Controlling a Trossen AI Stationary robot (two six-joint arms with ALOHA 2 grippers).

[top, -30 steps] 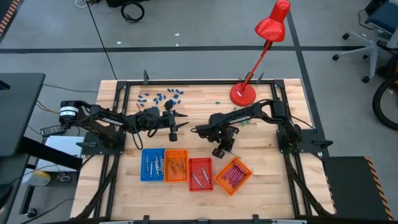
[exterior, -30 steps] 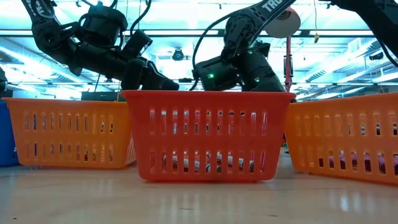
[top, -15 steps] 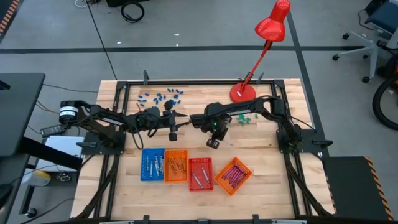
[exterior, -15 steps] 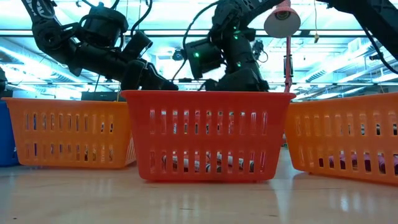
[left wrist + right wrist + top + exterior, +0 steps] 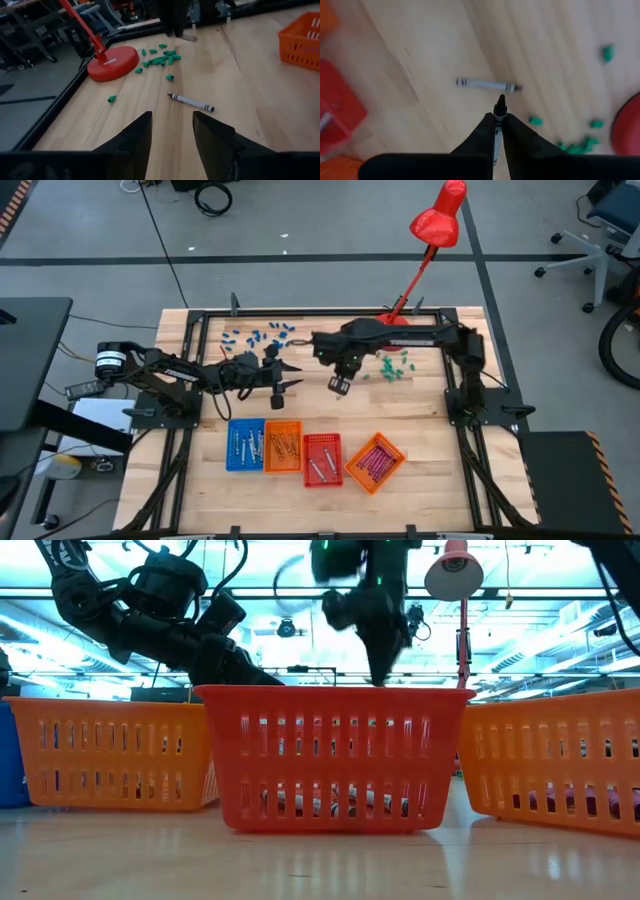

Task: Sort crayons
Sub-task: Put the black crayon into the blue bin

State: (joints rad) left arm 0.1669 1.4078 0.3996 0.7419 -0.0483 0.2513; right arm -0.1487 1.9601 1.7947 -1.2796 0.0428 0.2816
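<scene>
Your right gripper (image 5: 497,120) pinches a thin grey crayon (image 5: 498,112) tip-out for sorting; a second grey crayon (image 5: 487,84) lies on the wood. Left gripper (image 5: 172,131) waits, parted.

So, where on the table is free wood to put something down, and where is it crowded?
Bare wood lies right of the tilted orange tray, and left of the blue tray. The trays crowd the front middle. Blue bits and green bits by the lamp base fill the back. Both arms occupy the centre; a grey crayon lies there.
</scene>
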